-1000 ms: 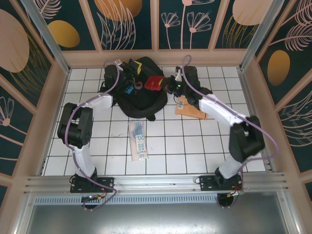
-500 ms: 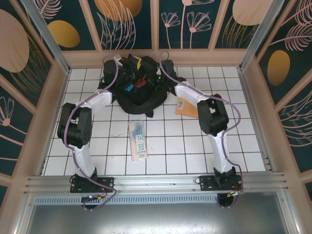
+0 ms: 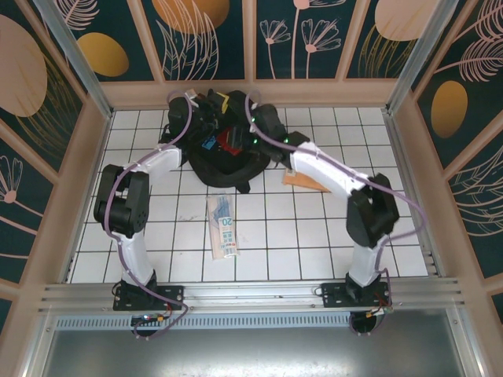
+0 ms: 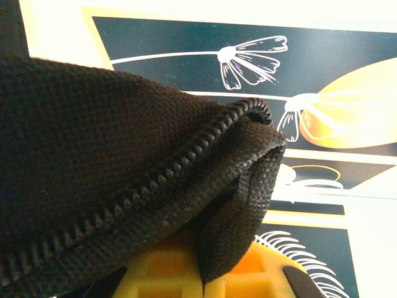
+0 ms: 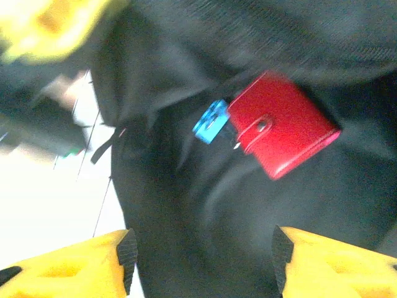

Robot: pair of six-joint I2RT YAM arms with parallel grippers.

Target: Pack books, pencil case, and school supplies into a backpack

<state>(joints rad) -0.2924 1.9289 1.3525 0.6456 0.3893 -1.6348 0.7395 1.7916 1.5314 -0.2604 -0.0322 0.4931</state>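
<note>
The red book (image 5: 282,133) lies inside the black backpack (image 3: 224,166).

The left claw (image 4: 229,273) is pinched tight on the zipper edge of the backpack, at the far side of the table (image 3: 299,236). The right claw (image 5: 201,251) hangs over the bag with its fingers apart and nothing in them. A blue clip (image 5: 211,121) sits just beside the red book. The orange-brown book (image 3: 302,180) lies on the table, right of the bag. The pencil case (image 3: 223,228) lies nearer, just in front of the bag.

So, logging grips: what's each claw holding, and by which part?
Left claw pinches the backpack by its zippered opening edge; right claw is open, holding nothing.
</note>
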